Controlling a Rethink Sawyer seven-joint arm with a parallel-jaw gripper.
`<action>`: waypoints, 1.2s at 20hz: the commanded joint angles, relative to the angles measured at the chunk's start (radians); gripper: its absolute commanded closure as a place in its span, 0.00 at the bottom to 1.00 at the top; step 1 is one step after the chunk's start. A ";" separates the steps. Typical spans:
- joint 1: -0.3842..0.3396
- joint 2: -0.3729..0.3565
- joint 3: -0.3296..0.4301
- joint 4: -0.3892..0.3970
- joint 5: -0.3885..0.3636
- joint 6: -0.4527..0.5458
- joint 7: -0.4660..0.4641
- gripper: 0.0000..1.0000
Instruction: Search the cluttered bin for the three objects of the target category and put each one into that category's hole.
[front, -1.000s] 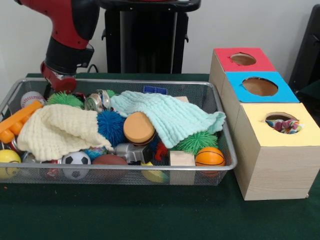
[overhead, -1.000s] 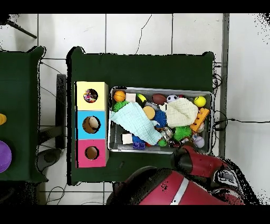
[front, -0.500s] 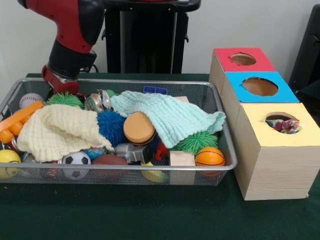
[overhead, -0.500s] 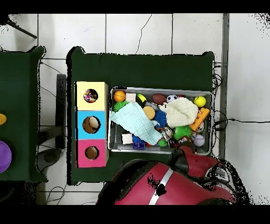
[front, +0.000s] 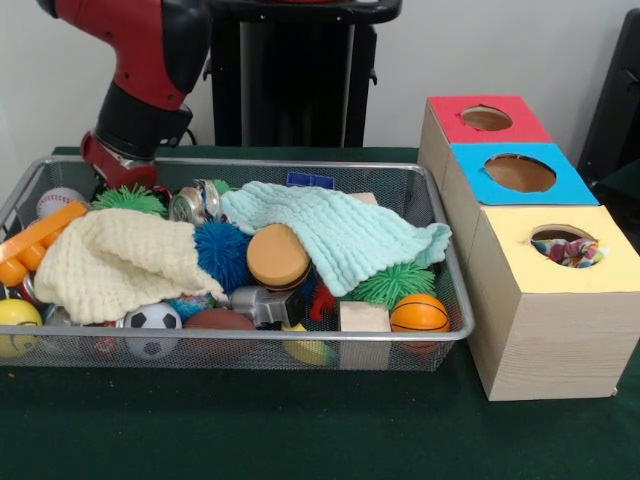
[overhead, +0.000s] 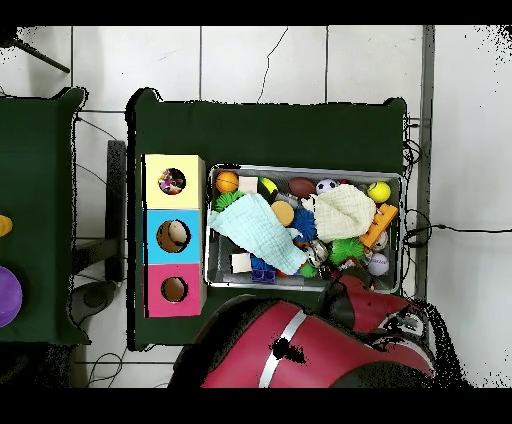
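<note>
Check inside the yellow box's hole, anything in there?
Yes. The yellow box holds a small multicoloured item, visible through its hole in both views. What it is, and the rest of the inside, is hidden.

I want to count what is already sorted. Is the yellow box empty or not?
Not empty. Colourful items show through the yellow box hole in the front view, and also from overhead.

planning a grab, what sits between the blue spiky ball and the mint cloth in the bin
In the front view, a round tan wooden disc lies between the blue spiky ball and the mint cloth, touching both.
</note>
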 joint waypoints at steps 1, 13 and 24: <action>-0.022 0.035 0.016 -0.059 0.038 0.020 0.045 1.00; -0.057 -0.329 0.131 0.073 -0.073 0.323 -0.045 1.00; -0.260 -0.414 0.446 0.192 -0.093 0.359 -0.044 1.00</action>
